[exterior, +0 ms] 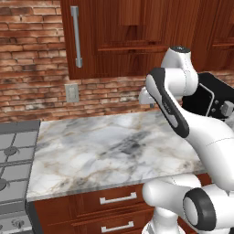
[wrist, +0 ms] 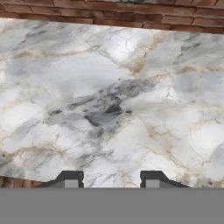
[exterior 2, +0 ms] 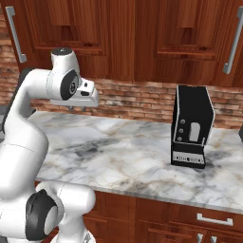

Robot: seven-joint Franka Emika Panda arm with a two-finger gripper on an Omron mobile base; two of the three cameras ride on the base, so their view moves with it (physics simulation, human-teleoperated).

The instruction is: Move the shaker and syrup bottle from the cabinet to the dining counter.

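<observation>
Marble, white-grey and veined, runs under me: this is the kitchen bench (exterior: 105, 151) above the wood drawers, and my end effector (wrist: 111, 180) hangs over its bare middle, looking down at the stone. In the hand view its two dark fingertips (wrist: 70, 179) stand with a gap between them and nothing in that gap. By my reckoning they are well apart, and they pinch nothing.

Up on the brick wall is the cabinet (exterior: 137, 36), reddish-brown wood with a long vertical silver handle (exterior: 77, 36). Its doors are closed, so I judge the shaker and syrup bottle to be behind them, out of sight. I cannot tell which door.

My arm is folded with the elbow low and the wrist high, a compact posture that suits travelling more than reaching. A black coffee machine (exterior 2: 191, 127) stands on the bench to my right, and a stove (exterior: 13, 160) sits off to the left. The task looks barely begun: a cabinet door has to come open first, and that handle is well above my hand.
</observation>
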